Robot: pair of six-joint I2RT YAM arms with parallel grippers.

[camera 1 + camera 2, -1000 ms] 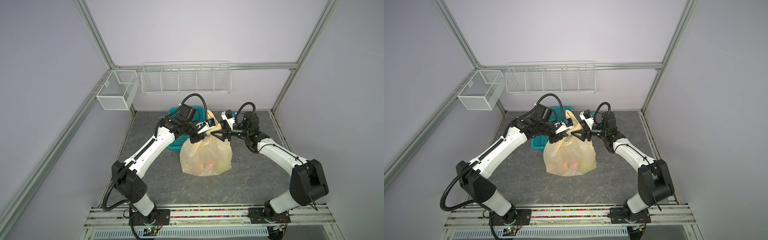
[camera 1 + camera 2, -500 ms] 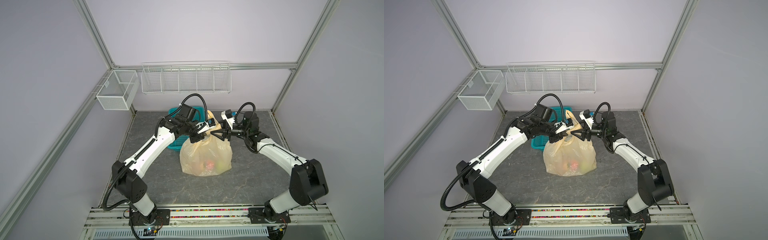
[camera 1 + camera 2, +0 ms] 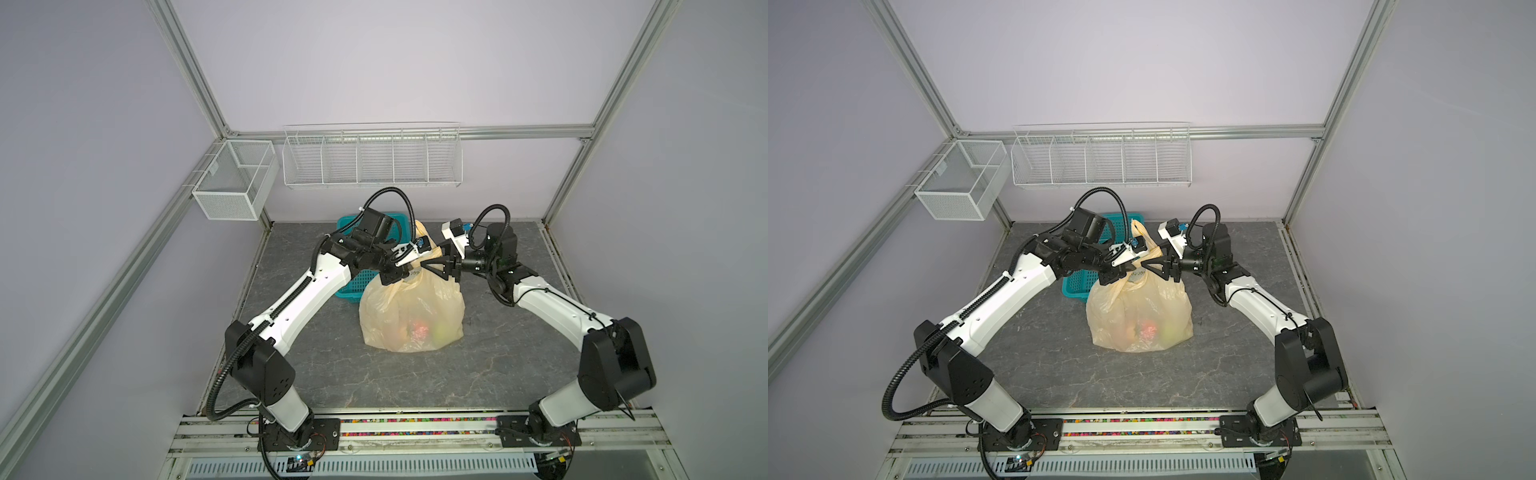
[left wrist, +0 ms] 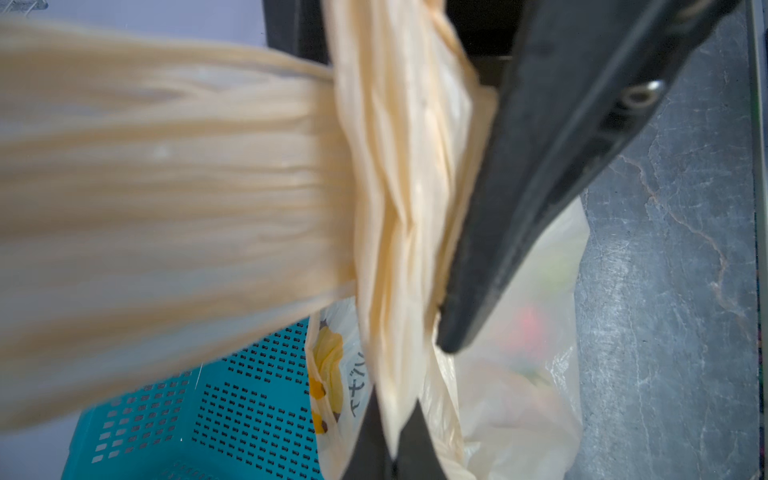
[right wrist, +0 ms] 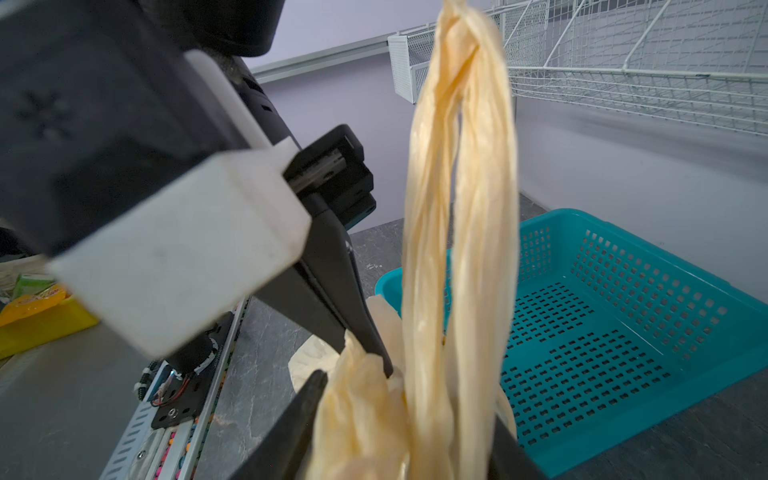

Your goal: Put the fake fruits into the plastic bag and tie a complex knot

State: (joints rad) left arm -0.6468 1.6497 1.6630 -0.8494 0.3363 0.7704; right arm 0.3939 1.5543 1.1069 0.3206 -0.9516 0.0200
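While the plastic bag (image 3: 411,307) (image 3: 1138,307) is standing upright near the middle of the tabletop (image 3: 415,386), bare grey surface is lying open in front of it and to its right, well apart from the front rail (image 3: 415,432) and the side frame. On its far left side the teal basket (image 3: 1077,289) (image 5: 623,332) is crowding in just beside it; whether the two are touching is not showing. Two white wire racks (image 3: 372,162) are hanging above the arms, one on the back wall and one on the left side wall.

Both arms are meeting over the bag's mouth. The left end effector (image 3: 397,276) (image 3: 1111,276) is clamping together on a bunched handle (image 4: 395,208), with a second band of plastic crossing it. The right end effector (image 3: 434,270) (image 3: 1152,270) is reaching in from the opposite side with its jaws standing apart; its fingers (image 5: 299,419) are flanking the upright handle loop (image 5: 457,208), and whether they are pressing it is not showing.

The fake fruits (image 3: 419,330) are lying inside the bag at its bottom, showing only as red and yellow-green blurs through the film, too vague for counting. The left arm is covering much of the basket in both top views. Blurred plastic is filling most of the left wrist view, and the right fingers' bases are running off the frame edge.
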